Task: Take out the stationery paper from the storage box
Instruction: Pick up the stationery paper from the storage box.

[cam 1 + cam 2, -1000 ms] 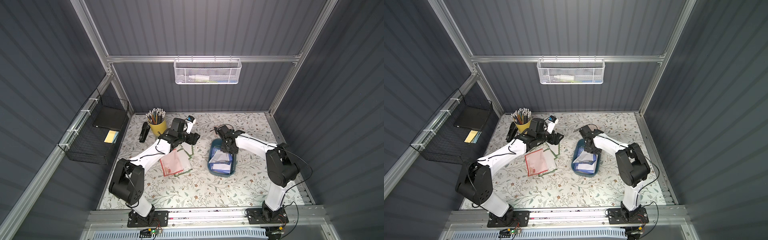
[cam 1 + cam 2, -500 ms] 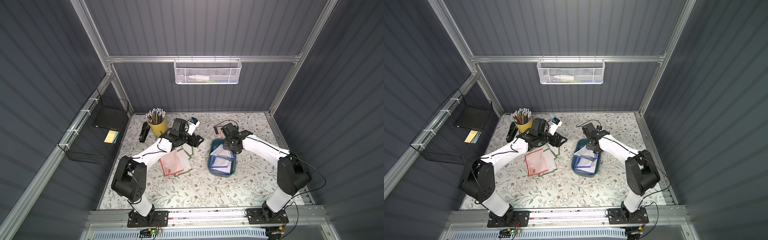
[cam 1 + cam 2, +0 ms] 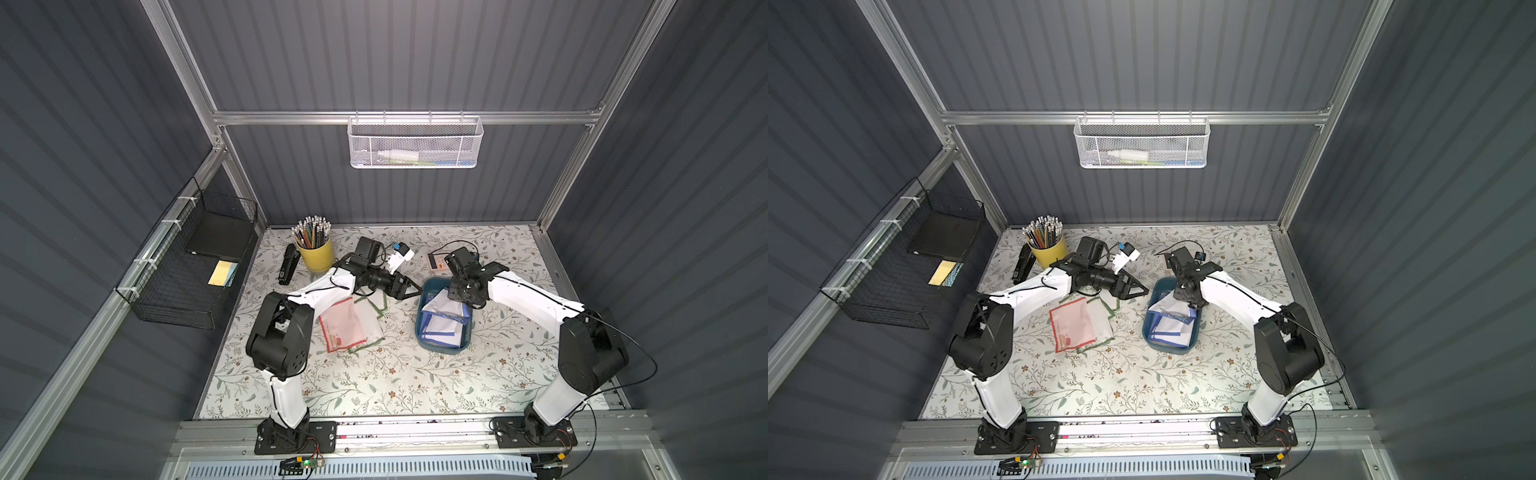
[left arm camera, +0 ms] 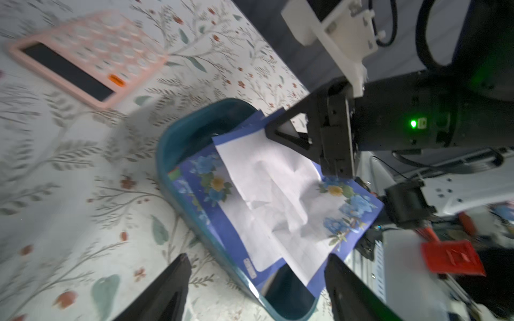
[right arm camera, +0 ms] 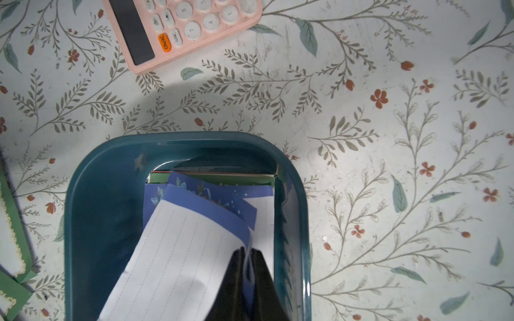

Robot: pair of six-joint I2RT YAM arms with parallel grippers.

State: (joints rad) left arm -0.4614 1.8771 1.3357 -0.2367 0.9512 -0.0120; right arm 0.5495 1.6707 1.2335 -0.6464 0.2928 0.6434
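One sheet pinched, lift coming next
Right claw (image 5: pixel 248 259) is gripping blue-floral stationery paper (image 5: pixel 180 250) in the storage box (image 3: pixel 441 350), just right of center in a top view; left claw (image 4: pixel 257 258) is hovering wide open. Probably needs lifting slowly.

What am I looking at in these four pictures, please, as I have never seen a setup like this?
This is a robot: a left arm and a right arm, each ending in a two-fingered gripper. Two pictures look down on the whole scene from overhead; the other two come from cameras on the wrists. On the floral table lie a teal storage box, a pink calculator, a yellow cup of pencils, a black stapler, and a red-bordered sheet and a green-bordered sheet already out. The right gripper is shut on a blue-flowered sheet, pinching it over the box. The left gripper hangs open and empty beside the box.
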